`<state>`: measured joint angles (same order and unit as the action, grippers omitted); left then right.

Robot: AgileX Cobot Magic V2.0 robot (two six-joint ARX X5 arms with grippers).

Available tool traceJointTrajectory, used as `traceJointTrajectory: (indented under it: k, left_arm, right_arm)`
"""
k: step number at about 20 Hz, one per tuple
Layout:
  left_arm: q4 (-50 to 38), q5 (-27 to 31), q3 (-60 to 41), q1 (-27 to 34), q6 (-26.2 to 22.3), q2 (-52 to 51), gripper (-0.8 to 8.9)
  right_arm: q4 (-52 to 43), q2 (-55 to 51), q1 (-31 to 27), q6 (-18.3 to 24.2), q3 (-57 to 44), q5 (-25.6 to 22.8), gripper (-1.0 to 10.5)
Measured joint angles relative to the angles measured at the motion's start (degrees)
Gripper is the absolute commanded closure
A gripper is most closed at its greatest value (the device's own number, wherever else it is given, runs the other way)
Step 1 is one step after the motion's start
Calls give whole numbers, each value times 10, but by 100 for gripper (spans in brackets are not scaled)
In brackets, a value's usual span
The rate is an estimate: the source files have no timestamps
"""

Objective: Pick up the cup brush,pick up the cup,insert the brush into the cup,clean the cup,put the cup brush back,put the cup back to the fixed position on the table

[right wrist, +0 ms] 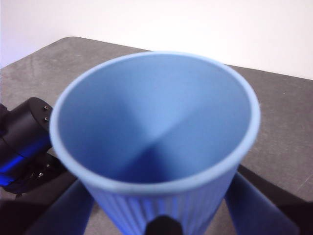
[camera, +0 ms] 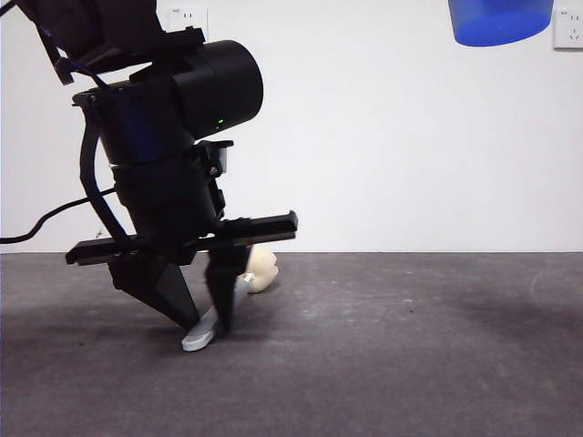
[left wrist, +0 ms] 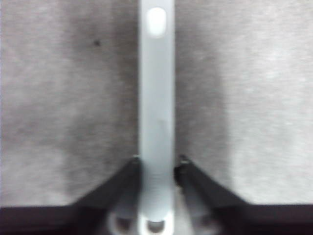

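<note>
The cup brush (camera: 202, 339) lies on the table (camera: 410, 346). Its grey handle points toward the front and its cream sponge head (camera: 261, 270) lies behind. My left gripper (camera: 208, 326) reaches down to the table, its jaws just opening on both sides of the handle (left wrist: 156, 98). In the left wrist view the gripper (left wrist: 157, 164) is near one end of the handle. My right gripper (right wrist: 164, 208) is shut on the blue ribbed cup (right wrist: 156, 132) and holds it mouth toward the camera. In the front view only the cup's base (camera: 499, 23) shows, high in the air at the top right.
A white wall with two sockets stands behind the table. The left arm's black body (camera: 164, 137) fills the left of the front view and also shows in the right wrist view (right wrist: 24, 132).
</note>
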<state>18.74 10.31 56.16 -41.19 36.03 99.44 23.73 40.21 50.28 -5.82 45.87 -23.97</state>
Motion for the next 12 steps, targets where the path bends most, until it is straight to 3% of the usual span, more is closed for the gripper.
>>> traceJointTrajectory:
  k: [7,12]
  left_arm:
    - [26,-15,-1,-1,-19,-20,493]
    - [50,-19,-3,-1,-46,-125,494]
  right_arm:
    - [-5,19,-3,0,0,0,959]
    - [-69,96,-39,0,0,2,959]
